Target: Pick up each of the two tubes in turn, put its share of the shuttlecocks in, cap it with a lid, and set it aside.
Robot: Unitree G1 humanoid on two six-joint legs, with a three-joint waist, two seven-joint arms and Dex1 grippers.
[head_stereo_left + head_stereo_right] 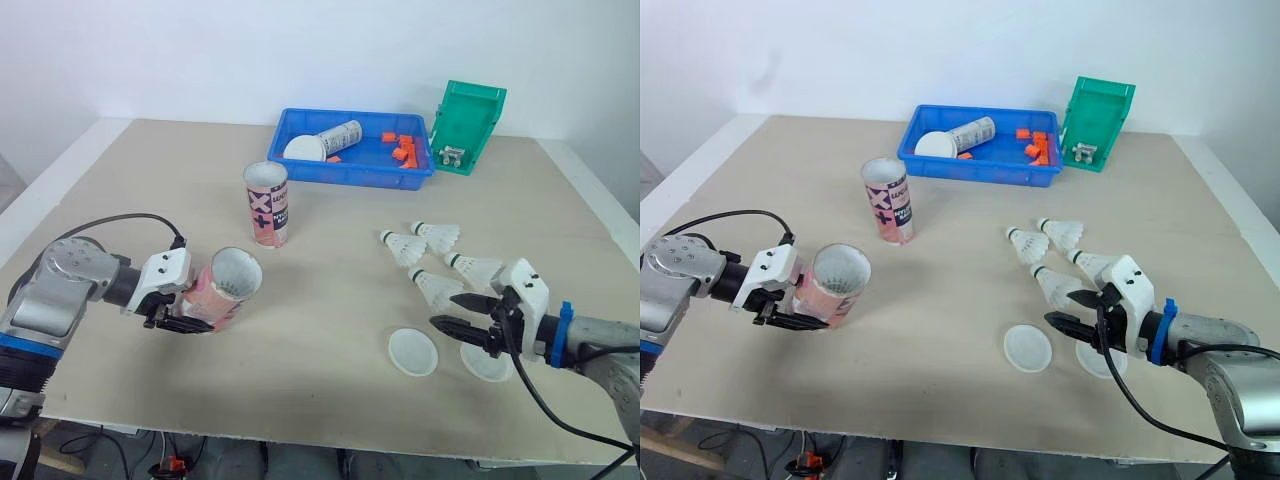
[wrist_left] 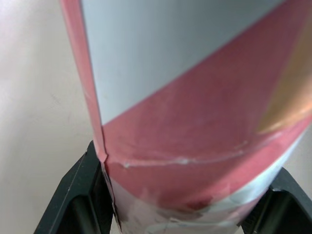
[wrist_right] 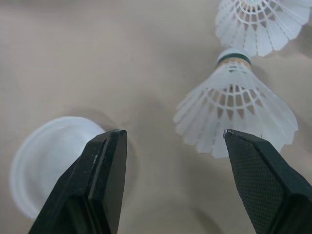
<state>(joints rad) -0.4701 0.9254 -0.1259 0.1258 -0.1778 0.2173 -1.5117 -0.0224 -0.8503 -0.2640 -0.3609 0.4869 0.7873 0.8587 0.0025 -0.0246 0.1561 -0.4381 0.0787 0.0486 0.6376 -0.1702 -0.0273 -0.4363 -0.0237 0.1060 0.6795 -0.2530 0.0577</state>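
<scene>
Near the upright tube [image 1: 266, 204], the left tool [image 1: 193, 316] pinches a tilted pink tube [image 1: 225, 285]. Farther from it, the right tool [image 1: 445, 310] hangs spread beside a shuttlecock [image 1: 437, 288] and a lid [image 1: 413, 352].

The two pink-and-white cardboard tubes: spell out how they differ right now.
The nearer pink-and-white cardboard tube is clamped in the left claw; the farther tube stands free on the beige table. The nearer tube leans over; the farther tube is upright. Both are open and uncapped.
</scene>
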